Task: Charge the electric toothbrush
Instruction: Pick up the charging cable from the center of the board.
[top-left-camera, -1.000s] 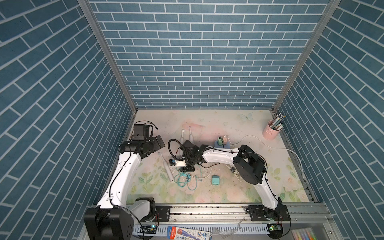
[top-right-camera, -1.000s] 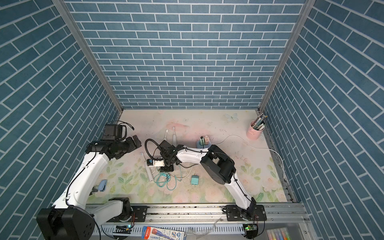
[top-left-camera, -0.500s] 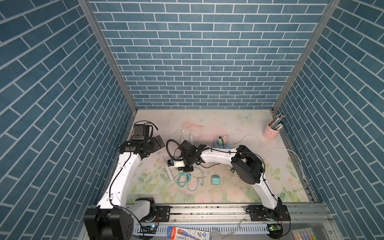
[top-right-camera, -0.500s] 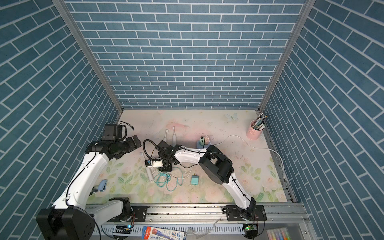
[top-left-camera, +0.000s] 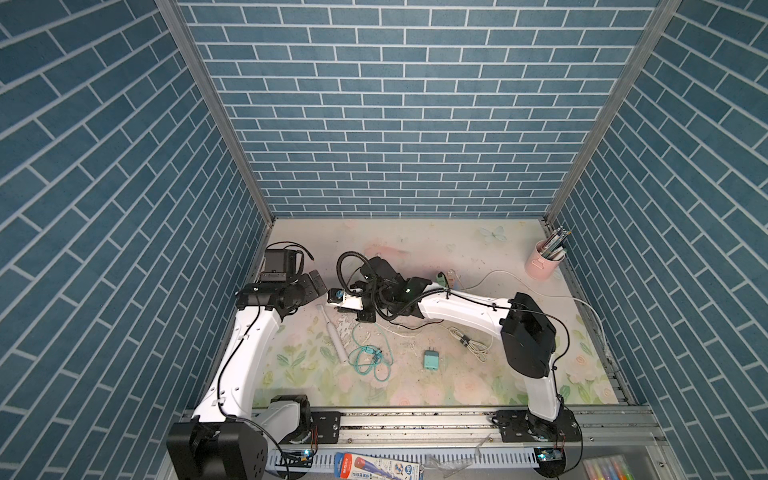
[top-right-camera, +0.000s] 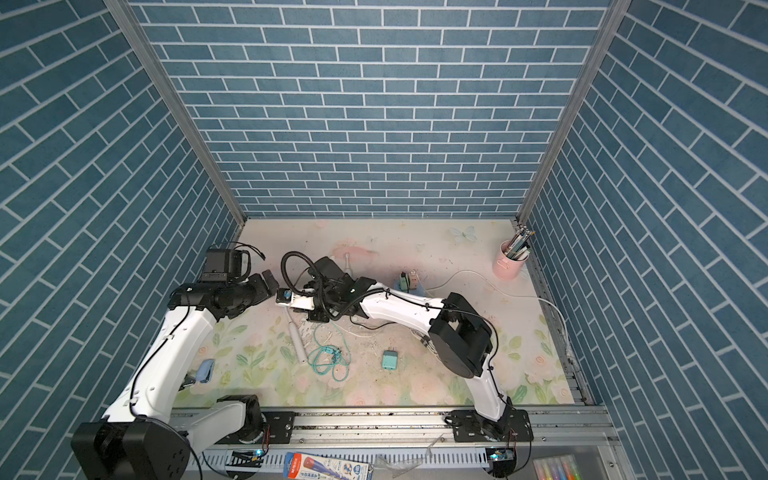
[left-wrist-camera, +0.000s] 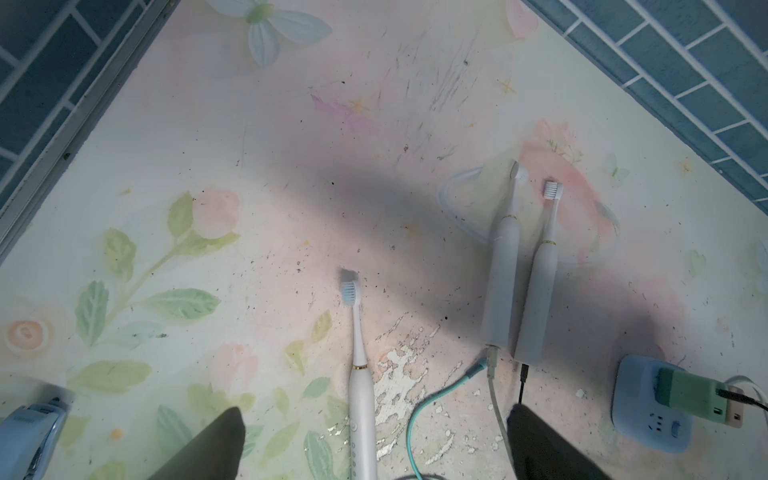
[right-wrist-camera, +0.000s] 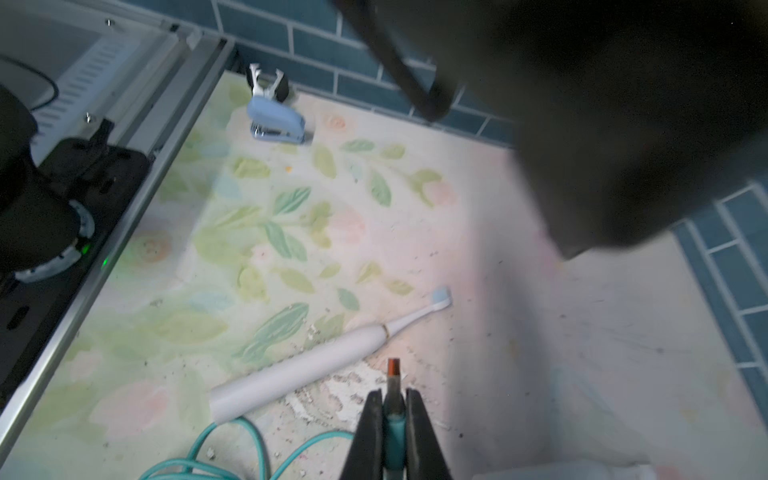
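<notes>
Your right tool (right-wrist-camera: 392, 399) is clamped on the teal cable's plug (right-wrist-camera: 393, 371), near the white plastic toothbrush (right-wrist-camera: 303, 370). Left tool (left-wrist-camera: 374, 409) is spread wide apart.

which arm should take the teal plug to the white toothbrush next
Right, probably. The right gripper is shut on the teal plug, and the white toothbrush lies close by it. The left gripper is open and empty.
</notes>
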